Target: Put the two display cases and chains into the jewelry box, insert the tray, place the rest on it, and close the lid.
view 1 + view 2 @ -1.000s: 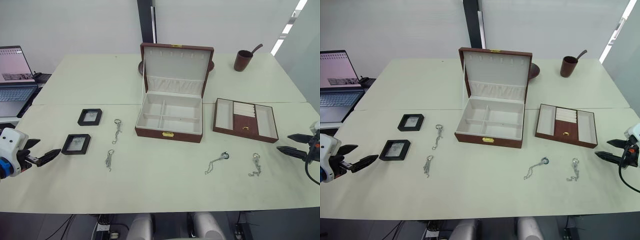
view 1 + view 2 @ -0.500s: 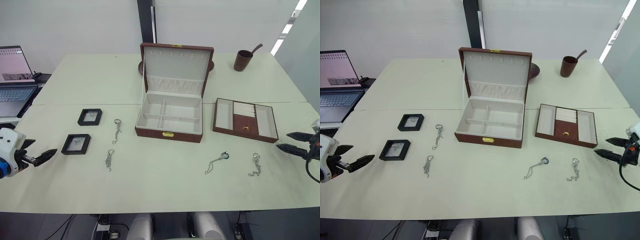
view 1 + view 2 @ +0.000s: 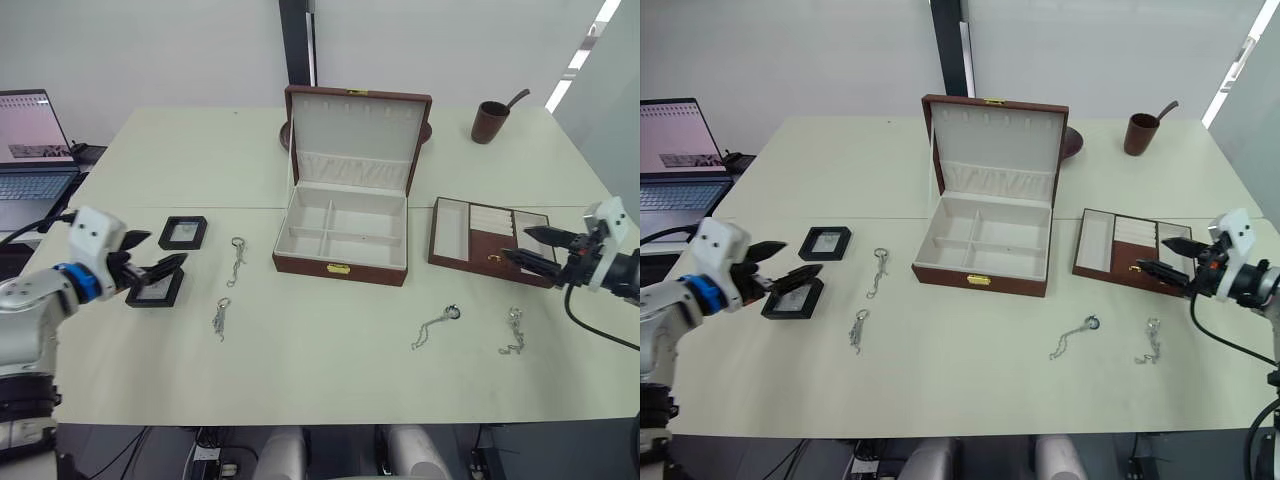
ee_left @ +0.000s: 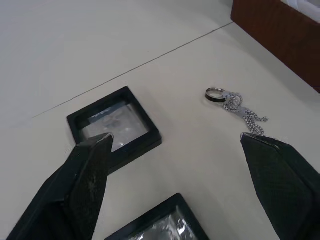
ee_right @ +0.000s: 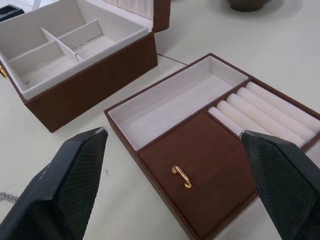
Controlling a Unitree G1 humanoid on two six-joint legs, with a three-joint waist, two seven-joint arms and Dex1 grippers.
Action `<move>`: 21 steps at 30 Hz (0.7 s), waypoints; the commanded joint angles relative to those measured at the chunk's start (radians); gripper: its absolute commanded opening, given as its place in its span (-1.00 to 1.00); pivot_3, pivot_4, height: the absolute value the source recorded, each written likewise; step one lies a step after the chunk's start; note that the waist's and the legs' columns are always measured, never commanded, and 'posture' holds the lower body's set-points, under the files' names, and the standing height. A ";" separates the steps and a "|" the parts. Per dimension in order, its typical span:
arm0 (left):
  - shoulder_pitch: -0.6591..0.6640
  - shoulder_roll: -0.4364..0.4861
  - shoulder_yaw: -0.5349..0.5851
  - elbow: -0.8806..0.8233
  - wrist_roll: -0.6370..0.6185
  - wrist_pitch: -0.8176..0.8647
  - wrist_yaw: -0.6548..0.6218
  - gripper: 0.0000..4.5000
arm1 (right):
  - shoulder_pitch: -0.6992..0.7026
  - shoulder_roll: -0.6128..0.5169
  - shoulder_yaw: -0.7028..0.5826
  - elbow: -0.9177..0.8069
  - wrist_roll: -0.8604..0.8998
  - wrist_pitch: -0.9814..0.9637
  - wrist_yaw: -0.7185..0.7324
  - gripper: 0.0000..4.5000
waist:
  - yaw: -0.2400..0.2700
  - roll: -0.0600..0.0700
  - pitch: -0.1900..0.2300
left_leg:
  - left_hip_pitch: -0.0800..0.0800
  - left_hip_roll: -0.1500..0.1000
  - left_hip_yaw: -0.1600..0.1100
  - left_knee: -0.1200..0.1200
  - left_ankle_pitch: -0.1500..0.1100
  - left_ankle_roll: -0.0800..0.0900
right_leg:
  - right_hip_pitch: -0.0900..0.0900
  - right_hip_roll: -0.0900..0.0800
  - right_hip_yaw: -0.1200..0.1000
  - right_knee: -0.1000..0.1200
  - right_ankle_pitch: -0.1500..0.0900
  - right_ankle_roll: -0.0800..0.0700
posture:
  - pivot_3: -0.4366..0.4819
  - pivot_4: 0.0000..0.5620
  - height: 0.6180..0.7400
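The brown jewelry box stands open mid-table, its lid upright and its white compartments empty. The tray lies to its right. Two black display cases lie at the left, one farther and one nearer. Two chains lie beside them, and two more at the front right. My left gripper hangs open just above the nearer case. My right gripper is open over the tray's right end. In the left wrist view, the nearer case lies between my fingers.
A laptop sits off the table's left side. A brown cup with a spoon stands at the back right, and a dark bowl peeks out behind the box lid. A seam crosses the table behind the cases.
Both arms have swung inward. The left gripper has come from the front left edge to over the nearer case. The right one has moved from the right edge to the tray.
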State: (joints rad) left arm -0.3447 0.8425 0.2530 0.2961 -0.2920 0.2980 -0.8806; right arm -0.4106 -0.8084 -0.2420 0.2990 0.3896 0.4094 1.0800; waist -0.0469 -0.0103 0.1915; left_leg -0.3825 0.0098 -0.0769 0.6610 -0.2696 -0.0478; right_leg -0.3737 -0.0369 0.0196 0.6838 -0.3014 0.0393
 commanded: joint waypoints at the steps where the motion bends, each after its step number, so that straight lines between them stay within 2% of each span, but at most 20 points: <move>1: -0.079 -0.026 -0.051 0.008 0.042 -0.020 0.037 0.30 | -0.049 0.035 0.044 -0.049 -0.043 -0.039 -0.069 0.58 | 0.000 0.000 0.000 | 0.000 -0.001 0.000 0.000 0.000 0.000 | 0.000 0.000 0.000 0.000 0.000 0.000 | -0.05 -0.47 1.00; 4: -0.164 -0.082 -0.122 0.076 0.099 -0.045 0.072 -0.11 | -0.090 0.084 0.118 -0.048 -0.104 -0.052 -0.130 0.14 | 0.000 0.000 0.000 | -0.001 -0.002 0.000 0.000 0.000 0.000 | -0.001 0.000 0.000 0.000 0.000 0.000 | -0.05 -0.47 1.00; 9: -0.266 -0.173 -0.212 0.194 0.175 -0.099 0.106 -0.79 | -0.156 0.163 0.219 0.000 -0.201 -0.094 -0.204 -0.41 | 0.002 0.000 0.000 | -0.001 -0.004 0.000 0.001 0.000 0.000 | -0.001 0.001 0.000 0.000 0.000 0.000 | -0.05 -0.47 1.00; 11: -0.308 -0.215 -0.223 0.244 0.182 -0.114 0.124 -1.00 | -0.174 0.196 0.250 0.010 -0.222 -0.095 -0.224 -0.61 | 0.002 0.000 0.000 | -0.002 -0.005 0.000 0.001 0.000 0.000 | -0.002 0.001 0.000 0.000 0.000 0.000 | -0.05 -0.47 1.00; 15: -0.354 -0.267 -0.254 0.304 0.217 -0.136 0.140 -1.00 | -0.195 0.233 0.303 0.030 -0.269 -0.103 -0.247 -0.99 | 0.003 -0.001 -0.001 | -0.012 -0.005 0.000 0.003 0.001 -0.001 | -0.012 0.001 0.000 0.003 0.001 0.000 | -0.05 -0.47 1.00; 21: -0.374 -0.327 -0.267 0.304 0.213 -0.144 0.118 -1.00 | -0.198 0.285 0.324 -0.022 -0.256 -0.084 -0.231 -0.99 | 0.002 -0.001 -0.001 | -0.014 -0.007 0.000 0.004 0.002 -0.003 | -0.016 0.000 0.000 0.007 0.001 0.000 | -0.05 -0.47 1.00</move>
State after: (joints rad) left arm -0.7045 0.5143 -0.0141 0.6268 -0.0730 0.1675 -0.7545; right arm -0.6014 -0.5259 0.0838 0.3194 0.1231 0.3218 0.8454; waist -0.0444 -0.0113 0.1907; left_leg -0.3970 0.0026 -0.0776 0.6654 -0.2673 -0.0509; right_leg -0.3893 -0.0373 0.0190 0.6908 -0.3008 0.0389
